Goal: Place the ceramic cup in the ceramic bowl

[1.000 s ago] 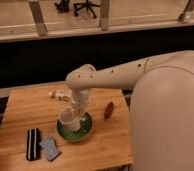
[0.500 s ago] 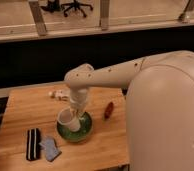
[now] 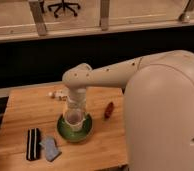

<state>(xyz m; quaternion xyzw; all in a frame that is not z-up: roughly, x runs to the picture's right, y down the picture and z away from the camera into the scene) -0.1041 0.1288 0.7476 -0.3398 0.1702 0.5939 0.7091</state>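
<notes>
The green ceramic bowl (image 3: 64, 131) sits on the wooden table (image 3: 25, 112), left of centre. The pale ceramic cup (image 3: 73, 119) stands upright inside the bowl, over its middle. My gripper (image 3: 74, 106) hangs straight down from the wrist right above the cup and meets its top. The cup's upper rim is partly hidden by the gripper. I cannot see whether the cup rests on the bowl's bottom.
A black rectangular object (image 3: 33, 144) and a grey-blue item (image 3: 51, 149) lie at the front left. A small reddish-brown object (image 3: 109, 110) lies right of the bowl. Small pale items (image 3: 57, 94) lie behind the bowl. My large white arm body (image 3: 165, 115) covers the table's right side.
The cup has shifted slightly right, toward the bowl's middle, and the gripper slightly left. The other objects have not moved.
</notes>
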